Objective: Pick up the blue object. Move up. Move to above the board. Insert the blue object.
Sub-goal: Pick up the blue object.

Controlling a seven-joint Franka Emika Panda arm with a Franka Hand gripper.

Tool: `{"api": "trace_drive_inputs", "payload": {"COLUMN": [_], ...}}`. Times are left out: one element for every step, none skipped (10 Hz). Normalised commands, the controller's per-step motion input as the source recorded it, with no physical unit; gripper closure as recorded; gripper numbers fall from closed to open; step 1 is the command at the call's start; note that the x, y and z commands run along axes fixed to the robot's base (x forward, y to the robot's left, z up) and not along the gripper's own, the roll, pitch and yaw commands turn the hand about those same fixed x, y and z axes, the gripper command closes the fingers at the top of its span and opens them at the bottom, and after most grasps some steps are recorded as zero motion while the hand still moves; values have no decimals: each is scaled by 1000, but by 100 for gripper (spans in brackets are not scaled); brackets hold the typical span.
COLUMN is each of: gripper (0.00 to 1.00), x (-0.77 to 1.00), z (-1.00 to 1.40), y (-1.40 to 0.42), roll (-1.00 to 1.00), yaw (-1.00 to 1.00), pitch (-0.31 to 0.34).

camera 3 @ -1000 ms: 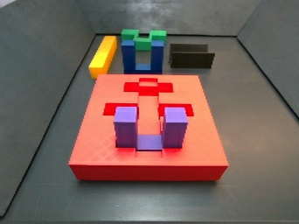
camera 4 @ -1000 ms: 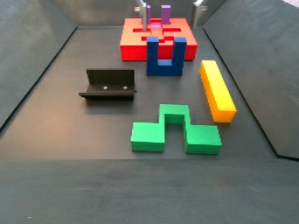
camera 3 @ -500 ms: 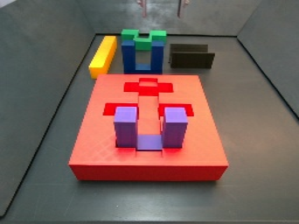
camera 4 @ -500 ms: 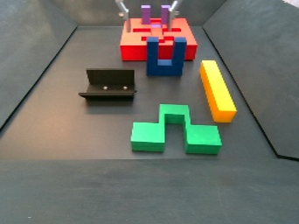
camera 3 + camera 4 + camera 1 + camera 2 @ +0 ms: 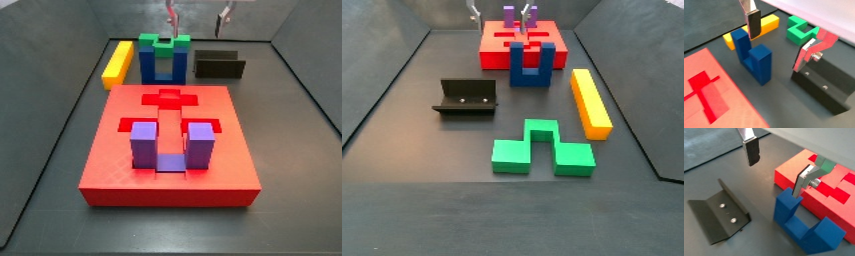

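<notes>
In a side view, the yellow bar point(image 5: 119, 62) lies on the dark floor point(image 5: 54, 150) at the far left, close to the board point(image 5: 170, 145). Just beside the bar stands the blue object point(image 5: 166, 62), upright on the floor with its two prongs pointing up, close to the far edge of the board but not on it. The green block point(image 5: 167, 43) shows behind the prongs of the blue object. The board carries the purple block point(image 5: 173, 146), which sits upright in a recess near the front edge; a cross-shaped recess nearer the far edge is unoccupied. The fixture point(image 5: 219, 66) stands on the floor to the right of the blue object. The gripper point(image 5: 195, 12) hangs above the gap between the blue object and the fixture, at the upper edge of that view. In both wrist views the fingers point(image 5: 753, 23) are spread wide apart with nothing between them; one finger point(image 5: 807, 178) hangs over the blue object point(image 5: 805, 222) without touching it. In a wrist view the fixture point(image 5: 825, 88) lies just beside the blue object point(image 5: 755, 56), and the board point(image 5: 714, 95) is on the opposite side of it.
</notes>
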Motion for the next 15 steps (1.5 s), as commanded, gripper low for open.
{"api": "trace_drive_inputs", "payload": {"gripper": [0, 0, 0, 0, 0, 0, 0, 0, 0, 0, 0, 0, 0, 0, 0], "x": [-74, -3, 0, 0, 0, -20, -174, -197, -154, -151, -194, -123, -17, 0, 0], "z": [-257, -194, -157, -146, -154, -220, -260, -257, -271, -263, -220, -151, -46, -11, -49], "y": [-274, -197, -126, 0, 0, 0, 0, 0, 0, 89, 154, 226, 269, 0, -57], "roll": [10, 0, 31, 71, 20, 16, 6, 0, 24, 39, 14, 0, 0, 0, 19], "yaw": [-11, 0, 0, -114, -134, -140, -186, -197, -191, -206, -226, -189, -74, 0, 0], "pitch": [0, 0, 0, 51, 39, 37, 44, 34, 33, 44, 43, 33, 17, 27, 39]}}
